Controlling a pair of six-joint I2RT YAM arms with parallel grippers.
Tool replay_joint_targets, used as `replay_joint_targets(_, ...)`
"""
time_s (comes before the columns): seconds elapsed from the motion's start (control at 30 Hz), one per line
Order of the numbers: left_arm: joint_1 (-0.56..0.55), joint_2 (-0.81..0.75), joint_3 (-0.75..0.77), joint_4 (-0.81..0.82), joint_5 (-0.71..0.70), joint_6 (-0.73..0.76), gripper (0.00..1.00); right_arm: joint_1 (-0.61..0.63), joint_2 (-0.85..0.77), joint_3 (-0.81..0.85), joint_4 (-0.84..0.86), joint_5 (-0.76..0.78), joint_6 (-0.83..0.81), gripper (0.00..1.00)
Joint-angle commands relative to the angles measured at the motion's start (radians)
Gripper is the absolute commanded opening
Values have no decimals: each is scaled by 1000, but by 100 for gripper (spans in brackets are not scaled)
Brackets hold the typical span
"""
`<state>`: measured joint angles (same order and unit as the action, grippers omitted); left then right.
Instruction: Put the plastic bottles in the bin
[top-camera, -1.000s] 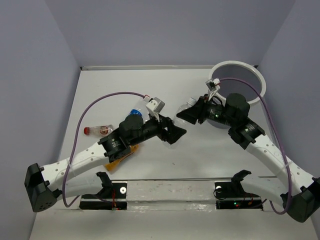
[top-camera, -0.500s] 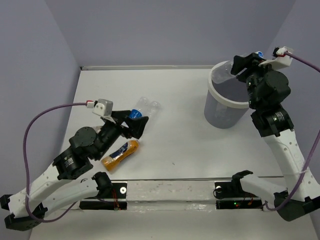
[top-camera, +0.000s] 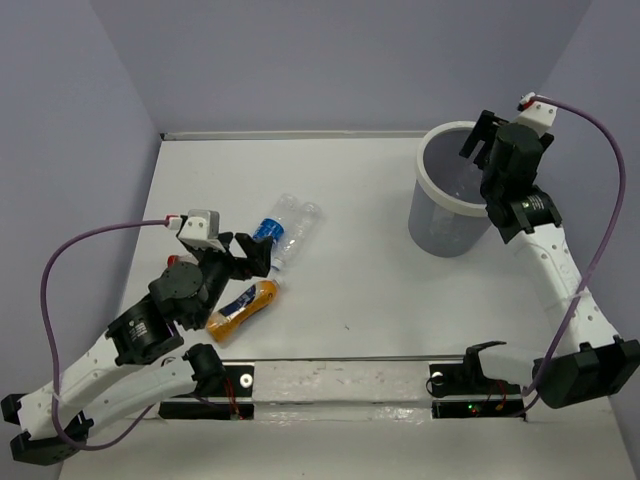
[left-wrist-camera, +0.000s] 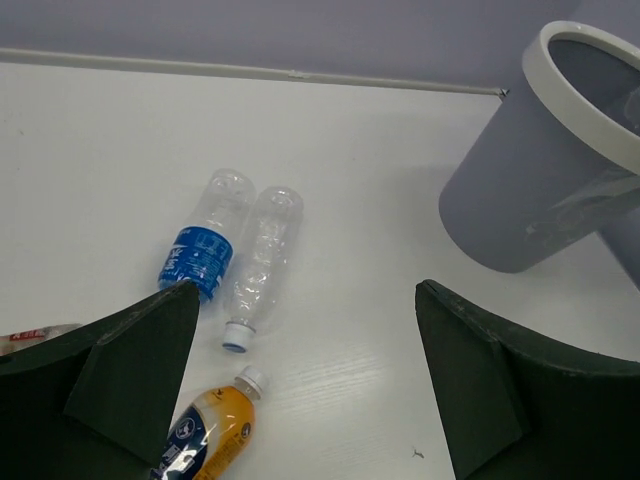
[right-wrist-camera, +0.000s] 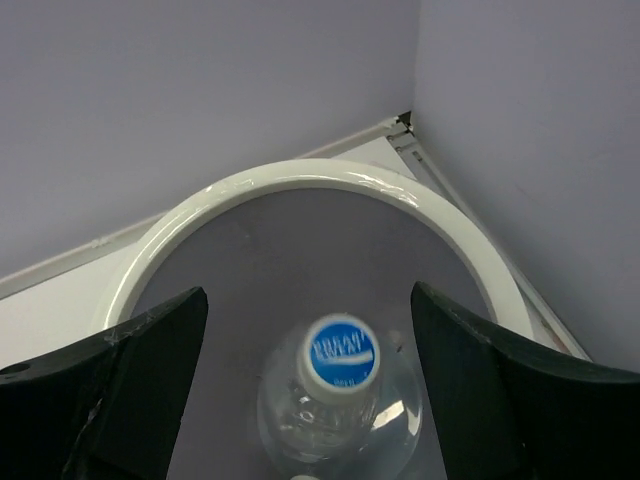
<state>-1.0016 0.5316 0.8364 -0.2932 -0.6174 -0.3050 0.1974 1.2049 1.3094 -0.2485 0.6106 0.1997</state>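
The bin (top-camera: 432, 186) stands at the back right, and its white rim (right-wrist-camera: 300, 178) fills the right wrist view. My right gripper (top-camera: 481, 138) hangs open over it. A clear bottle with a blue cap (right-wrist-camera: 340, 392) sits cap-up between the spread fingers, touching neither, inside the rim's outline. On the table lie a blue-labelled bottle (top-camera: 268, 228), a clear bottle (top-camera: 298, 226) beside it and an orange-yellow bottle (top-camera: 243, 307). My left gripper (top-camera: 255, 255) is open and empty just near of them. The blue-labelled bottle (left-wrist-camera: 198, 251), clear bottle (left-wrist-camera: 262, 262) and orange-yellow bottle (left-wrist-camera: 205, 435) also show in the left wrist view.
A small red-capped bottle (top-camera: 178, 261) lies at the left, mostly hidden by my left arm. Purple walls close the table on three sides, with the bin near the back right corner. A clear rail (top-camera: 340, 380) runs along the near edge.
My right arm carried the blue-capped bottle from mid-table up over the bin and opened its jaws off it. My left arm drew back toward the near left.
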Motion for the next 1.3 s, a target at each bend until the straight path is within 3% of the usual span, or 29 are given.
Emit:
replay_joint_targets(0.0, -2, -44, 1, 9, -110, -28, 99, -6, -30, 180, -76, -180, -33, 90)
replay_joint_targets(0.07, -2, -61, 4, 3, -142, -39, 99, -6, -33, 227, -125, -405, -33, 85)
replay_joint_targets(0.1, -3, -67, 3, 3, -149, -45, 99, 6, -31, 226, -133, -668, -22, 84)
replay_joint_targets(0.13, -3, -80, 4, 2, -171, -49, 99, 25, -27, 206, -138, -787, -20, 82)
replay_joint_targets(0.17, -2, -87, 1, -1, -183, -54, 99, 52, -18, 189, -138, -875, -22, 80)
replay_joint_targets(0.23, -3, -96, 1, -11, -209, -65, 99, 225, 18, 150, -137, -943, -70, 78)
replay_joint_targets(0.37, -3, -102, 7, -66, -320, -121, 99, 524, 142, 47, -62, -908, -100, 77)
replay_joint_targets(0.43, -3, -79, 12, -81, -346, -135, 99, 555, 227, 30, 21, -870, -44, 78)
replay_joint_targets(0.57, -2, 7, 18, -100, -325, -151, 99, 567, 320, 8, 80, -726, 113, 82)
replay_joint_targets(0.77, 32, 270, 67, -80, -198, -154, 99, 567, 248, -226, 261, -635, 303, 84)
replay_joint_targets(0.97, 282, 535, 151, 24, 106, -123, 99, 567, 168, -401, 362, -563, 403, 81)
replay_joint_targets(1.1, 362, 744, 214, 45, 172, -85, 99, 567, 122, -470, 387, -589, 418, 80)
replay_joint_targets(1.27, 400, 824, 228, 84, 303, -94, 95, 567, 84, -499, 397, -503, 422, 82)
